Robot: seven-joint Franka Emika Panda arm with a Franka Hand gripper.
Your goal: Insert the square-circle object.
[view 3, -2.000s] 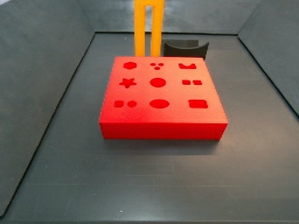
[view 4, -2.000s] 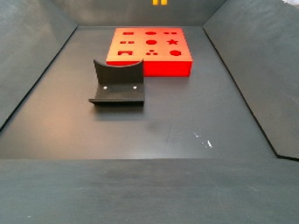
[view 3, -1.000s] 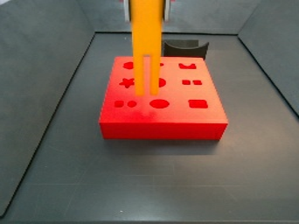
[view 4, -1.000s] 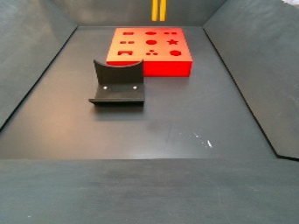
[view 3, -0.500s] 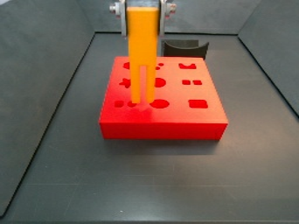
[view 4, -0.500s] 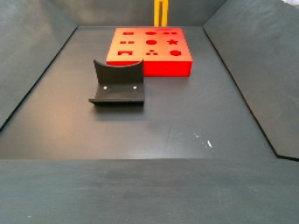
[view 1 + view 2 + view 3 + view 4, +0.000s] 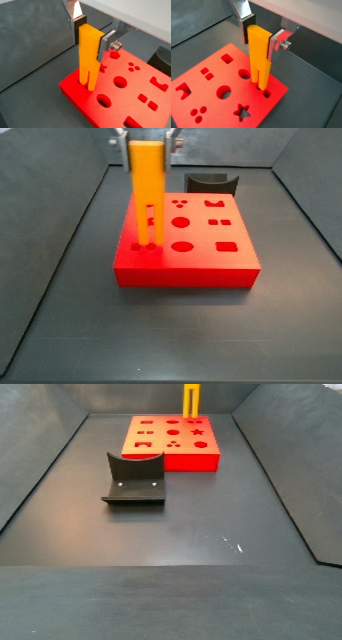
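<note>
The square-circle object (image 7: 146,193) is a tall orange-yellow bar with two prongs at its lower end. It hangs upright in my gripper (image 7: 146,136), whose fingers are shut on its upper end, as both wrist views show (image 7: 91,34) (image 7: 260,36). Its prongs (image 7: 89,85) hang just over the red block (image 7: 187,263), near the small square and circle holes (image 7: 143,247) at one corner. I cannot tell if they touch. The bar's lower part (image 7: 191,399) shows in a side view above the block (image 7: 171,444).
The red block has several other shaped holes, among them a star (image 7: 240,111) and large circles (image 7: 222,92). The dark fixture (image 7: 134,479) stands on the grey floor apart from the block, seen behind it in a side view (image 7: 211,181). Sloped grey walls enclose the floor.
The gripper has carried the bar down and across the block toward the corner with the square and circle holes. The prongs now hang lower, close to the block's top.
</note>
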